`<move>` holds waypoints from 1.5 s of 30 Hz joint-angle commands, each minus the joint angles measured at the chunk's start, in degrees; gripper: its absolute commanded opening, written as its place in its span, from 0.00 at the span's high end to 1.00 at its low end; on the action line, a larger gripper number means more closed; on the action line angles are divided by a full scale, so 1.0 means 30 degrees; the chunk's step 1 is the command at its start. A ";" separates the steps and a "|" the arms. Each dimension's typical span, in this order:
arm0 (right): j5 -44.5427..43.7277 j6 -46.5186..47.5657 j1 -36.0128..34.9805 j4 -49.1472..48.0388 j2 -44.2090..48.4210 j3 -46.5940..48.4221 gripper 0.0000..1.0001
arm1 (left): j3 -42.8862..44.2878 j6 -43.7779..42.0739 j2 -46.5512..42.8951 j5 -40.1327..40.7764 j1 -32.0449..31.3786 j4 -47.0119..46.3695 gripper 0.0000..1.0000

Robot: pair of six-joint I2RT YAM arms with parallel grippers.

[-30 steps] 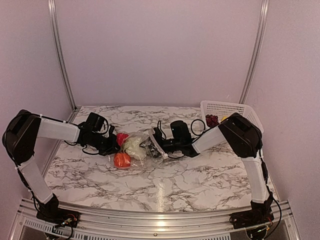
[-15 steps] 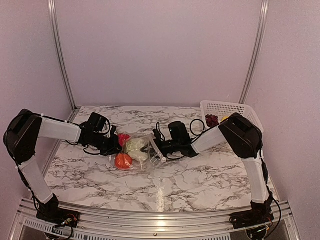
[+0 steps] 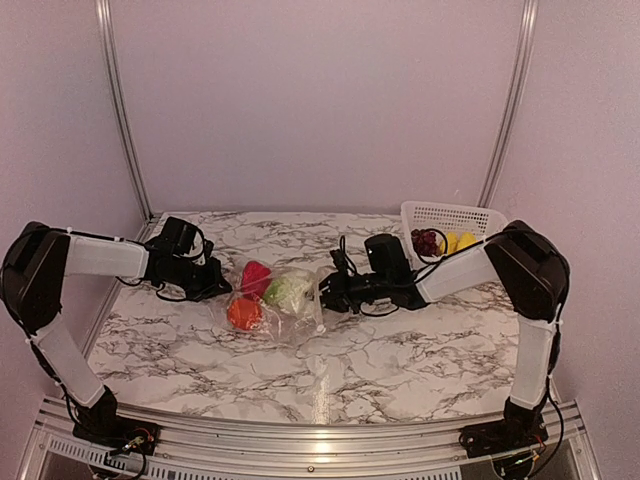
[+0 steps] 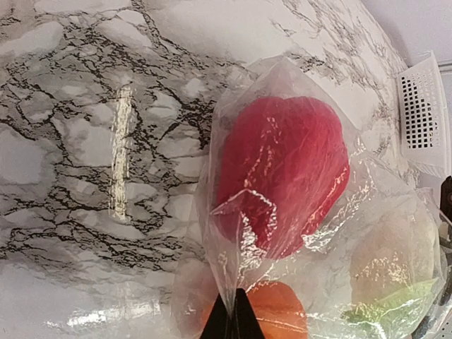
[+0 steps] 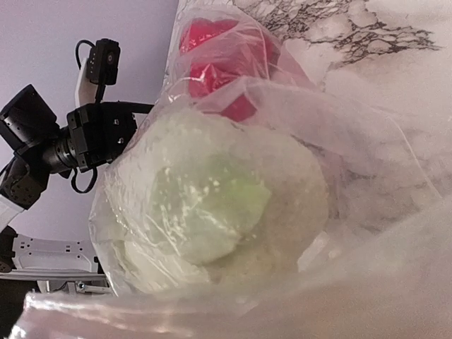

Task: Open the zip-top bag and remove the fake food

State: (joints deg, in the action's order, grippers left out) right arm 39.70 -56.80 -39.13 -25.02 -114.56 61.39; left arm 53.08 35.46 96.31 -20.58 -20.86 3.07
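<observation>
1. Reaching in from the left of the top view, the left gripper (image 3: 218,289) pinches a fold of film at the left edge of the clear crinkly zip-top bag (image 3: 300,324). Its wrist view shows the two dark fingertips (image 4: 247,326) pressed together on the plastic.
2. One bag lies mid-frame on the marble-patterned table (image 3: 400,360), spanning the gap between both grippers. Three toy foods sit inside: one red piece (image 3: 256,277) at upper left, one orange-red round ball (image 3: 243,314) below it, and one pale green leafy piece (image 3: 288,291) to their right.
3. The right gripper (image 3: 326,291) meets the bag's right edge. Its fingers are hidden by film, so I cannot tell their grip.
4. One white lattice plastic basket (image 3: 445,212) at upper right holds one dark purple grape cluster (image 3: 425,241) and yellow pieces (image 3: 458,241), seemingly two.
</observation>
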 commanded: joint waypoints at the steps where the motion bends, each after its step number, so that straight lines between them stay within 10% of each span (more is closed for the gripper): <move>1: -0.0029 0.1750 0.0546 0.1793 0.1515 -0.0995 0.94 | -0.0291 -0.0333 -0.0630 0.1121 0.0447 0.1232 1.00; 20: -0.0235 0.6111 0.2099 0.7915 0.7286 -0.3563 0.97 | -0.0145 -0.0546 -0.0554 0.1430 0.1183 0.1877 1.00; 45: 0.0679 0.9274 1.2628 1.1743 0.9466 0.0884 0.98 | 0.0423 -0.0681 -0.0308 0.0660 0.1183 0.1682 1.00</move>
State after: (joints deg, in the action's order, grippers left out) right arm 41.39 -32.71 -7.40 7.01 -86.94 59.09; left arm 53.08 34.26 95.61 -17.96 -17.61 6.68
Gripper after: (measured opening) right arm 0.189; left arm 0.006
